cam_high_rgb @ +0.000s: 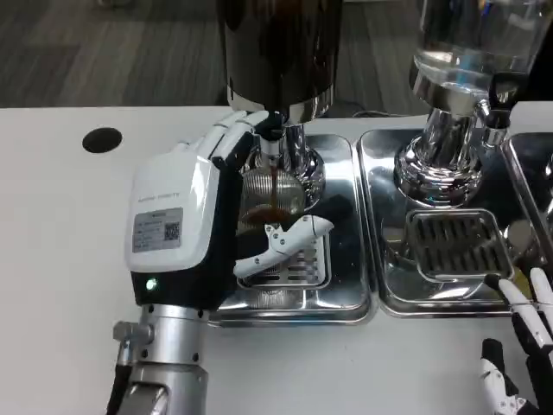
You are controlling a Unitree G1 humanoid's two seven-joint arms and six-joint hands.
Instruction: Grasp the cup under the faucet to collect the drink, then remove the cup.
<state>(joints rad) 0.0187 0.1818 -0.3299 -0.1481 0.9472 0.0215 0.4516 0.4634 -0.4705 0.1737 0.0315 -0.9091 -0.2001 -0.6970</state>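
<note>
Clear plastic cup [270, 194] is sitting under the left faucet [273, 138], dark drink streaming in; left hand [194, 216] is working the faucet's lever; holding it open seems key; right hand [523, 346] is resting released on the near-right counter [60, 225].

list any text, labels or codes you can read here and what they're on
Left hand, white back: a grey sticker with lines of small print and a square QR-type code; too small and blurred to read.
Left hand, black edge below the sticker: a lit green dot, an indicator, not text.
No readable text on the dispensers, the trays or the table.
</note>
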